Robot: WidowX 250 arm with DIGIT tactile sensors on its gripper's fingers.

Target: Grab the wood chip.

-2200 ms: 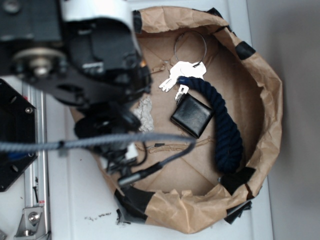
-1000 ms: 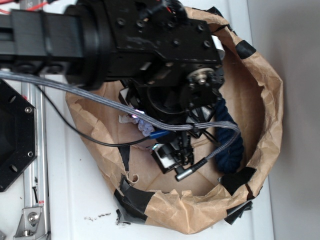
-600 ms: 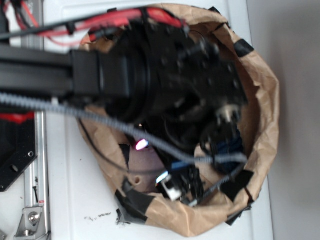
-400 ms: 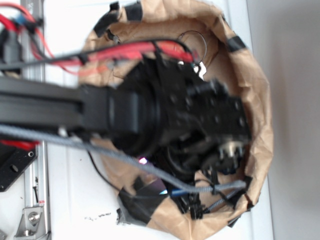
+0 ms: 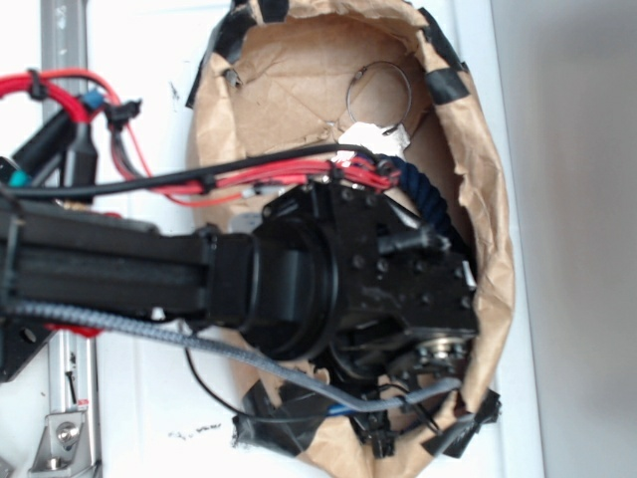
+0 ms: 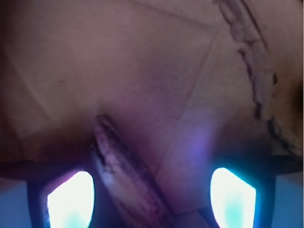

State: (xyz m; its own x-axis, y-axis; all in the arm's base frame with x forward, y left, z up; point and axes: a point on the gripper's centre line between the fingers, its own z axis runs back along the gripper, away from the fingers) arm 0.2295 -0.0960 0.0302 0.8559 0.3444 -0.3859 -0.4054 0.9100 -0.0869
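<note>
The brown paper bag [image 5: 490,209] takes up most of the overhead view, its rim patched with black tape. It sits higher and narrower in the frame than it did a couple of seconds ago, so it seems to have been nudged as the arm came in. The black arm [image 5: 299,289] was over the left rim earlier. Now it reaches across from the left and covers the whole middle and lower part of the bag's floor, wrist pointing down into it.

Above the arm, a dark blue rope [image 5: 423,194] curves along the right side. The bright keys [image 5: 366,137] peek out just over the red wires, with their wire ring [image 5: 378,93] lying near the top of the bag.

From overhead the gripper is hidden under the wrist. The wrist camera shows it close to the paper floor, and the gripper [image 6: 152,199] is spread wide, its two glowing fingertips [image 6: 71,199] at the lower left and lower right of the frame with nothing clamped.

Between them, just inside the lower left tip, lies a long knobbly lump that I take for the wood chip [image 6: 124,183]. The lighting tints it pink, so I can't be sure. If it is, the gripper has arrived over it and closing looks like the next step, though the chip sits off-centre
</note>
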